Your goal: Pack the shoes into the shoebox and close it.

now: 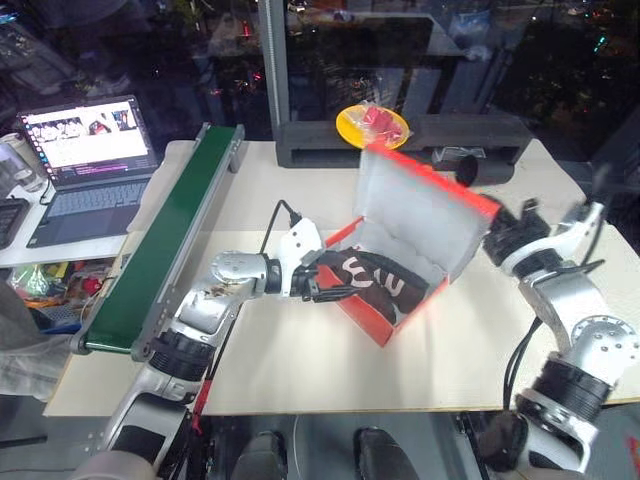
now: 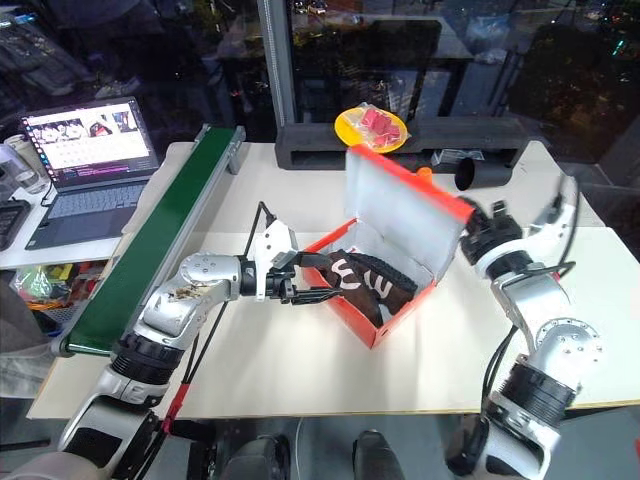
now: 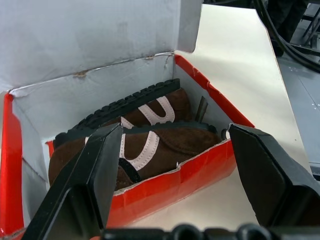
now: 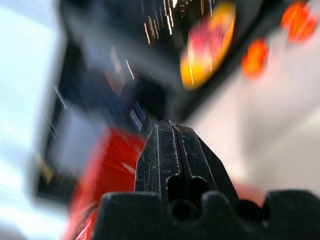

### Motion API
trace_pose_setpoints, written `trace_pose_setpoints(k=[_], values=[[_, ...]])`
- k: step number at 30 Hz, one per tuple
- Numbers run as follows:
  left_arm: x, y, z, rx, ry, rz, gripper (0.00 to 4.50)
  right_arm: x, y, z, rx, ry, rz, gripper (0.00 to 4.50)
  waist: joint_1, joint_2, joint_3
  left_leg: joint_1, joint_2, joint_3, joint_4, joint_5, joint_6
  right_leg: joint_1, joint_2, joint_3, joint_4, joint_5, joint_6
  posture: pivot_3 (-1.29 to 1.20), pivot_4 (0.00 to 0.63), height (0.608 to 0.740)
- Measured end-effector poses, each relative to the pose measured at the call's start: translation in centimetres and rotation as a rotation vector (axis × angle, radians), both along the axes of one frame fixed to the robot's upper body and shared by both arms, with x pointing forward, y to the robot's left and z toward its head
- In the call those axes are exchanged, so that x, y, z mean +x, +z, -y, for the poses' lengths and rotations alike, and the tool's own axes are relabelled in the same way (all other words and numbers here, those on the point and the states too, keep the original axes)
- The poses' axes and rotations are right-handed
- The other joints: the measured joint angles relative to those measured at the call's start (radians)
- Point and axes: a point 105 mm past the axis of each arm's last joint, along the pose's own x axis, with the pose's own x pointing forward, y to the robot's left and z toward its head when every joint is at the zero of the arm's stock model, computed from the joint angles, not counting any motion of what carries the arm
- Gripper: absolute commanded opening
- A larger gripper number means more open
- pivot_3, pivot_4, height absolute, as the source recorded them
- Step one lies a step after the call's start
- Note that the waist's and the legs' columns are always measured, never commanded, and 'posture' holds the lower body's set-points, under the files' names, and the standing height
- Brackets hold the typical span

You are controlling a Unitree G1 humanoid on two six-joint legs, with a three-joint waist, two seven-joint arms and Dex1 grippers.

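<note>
The pale surface (image 1: 300, 370) stands before dark glass. A green conveyor belt (image 1: 165, 245) runs along its left edge, with an open laptop (image 1: 85, 160) beyond on a side table. Near the far edge, a yellow plate (image 1: 372, 125) rests on a black block (image 1: 400, 140). The shoebox (image 1: 420, 215) sits mid-surface, lid upright, the shoes (image 3: 145, 137) inside. The left gripper (image 1: 325, 280) hangs at the box's near end, jaws spread wide and empty. The right gripper (image 4: 172, 150), by the lid's right, has its jaws pressed together, empty.

Shoes (image 3: 145, 135) partly behind shoebox (image 3: 200, 170) wall
</note>
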Motion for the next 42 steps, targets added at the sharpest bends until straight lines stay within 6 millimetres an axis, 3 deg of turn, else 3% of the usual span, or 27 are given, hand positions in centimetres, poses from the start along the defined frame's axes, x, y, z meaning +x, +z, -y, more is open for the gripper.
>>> trace_pose_setpoints(k=[4,8,13,24,32,35,39,42], values=[[-0.2,0.2,-0.2,0.006,0.01,0.007,3.6,-1.9,-3.5,-4.1,-0.23,0.185,-0.129,0.01,0.003,0.0,0.0,0.0,-0.001,0.0,0.0,0.0,0.0,0.0,-0.001,0.0,0.0,0.0,0.0,0.0,0.15,0.734],[-0.1,-0.4,-1.0,0.017,0.051,-0.019,3.6,-2.1,-4.7,-5.0,-0.427,0.222,-0.173,0.01,0.011,-0.001,0.001,-0.001,-0.001,0.0,0.0,0.0,0.0,0.0,-0.001,0.0,-0.001,0.0,0.0,0.0,0.15,0.734],[-0.5,0.3,-0.8,0.006,0.055,0.002,3.6,-1.0,-6.7,-7.3,-0.524,0.279,-0.227,0.01,0.019,-0.002,0.001,-0.001,-0.001,0.0,0.0,0.0,0.0,0.0,-0.001,0.0,-0.001,0.0,0.0,0.0,0.15,0.734],[-0.7,0.3,-1.2,-0.007,0.089,-0.009,3.6,1.0,-7.3,-9.5,-0.628,0.332,-0.205,0.01,0.026,-0.002,0.001,-0.001,-0.001,0.0,0.001,0.0,0.0,0.0,0.0,-0.001,-0.001,0.0,0.0,0.0,0.15,0.734],[-0.9,-0.3,-1.5,-0.011,0.101,-0.032,3.6,0.9,-7.3,-9.3,-0.634,0.34,-0.165,0.01,0.026,-0.002,0.001,-0.001,-0.001,0.0,0.001,0.0,0.0,0.0,0.0,-0.001,0.0,0.0,0.0,0.0,0.15,0.734],[-0.7,-0.4,-1.8,-0.024,0.134,-0.031,3.6,0.6,-6.8,-7.6,-0.696,0.308,-0.106,0.01,0.034,-0.002,0.001,-0.001,-0.002,0.0,0.001,0.0,0.0,0.0,-0.001,-0.001,0.0,0.0,0.0,0.0,0.15,0.734],[0.3,0.1,-3.1,-0.086,0.25,-0.025,3.6,-0.4,-4.0,-2.7,-1.005,0.199,0.009,0.01,0.047,-0.002,0.001,-0.002,-0.002,0.0,0.002,0.0,0.0,-0.001,-0.002,-0.001,-0.001,0.0,0.0,0.0,0.15,0.734],[1.0,-0.4,-4.7,-0.123,0.371,-0.046,3.6,-1.5,-0.4,-1.7,-1.148,0.127,0.185,0.01,0.041,-0.004,0.002,-0.001,0.0,0.0,0.002,0.0,0.0,-0.001,0.001,-0.001,-0.001,0.0,0.0,0.0,0.15,0.734]])
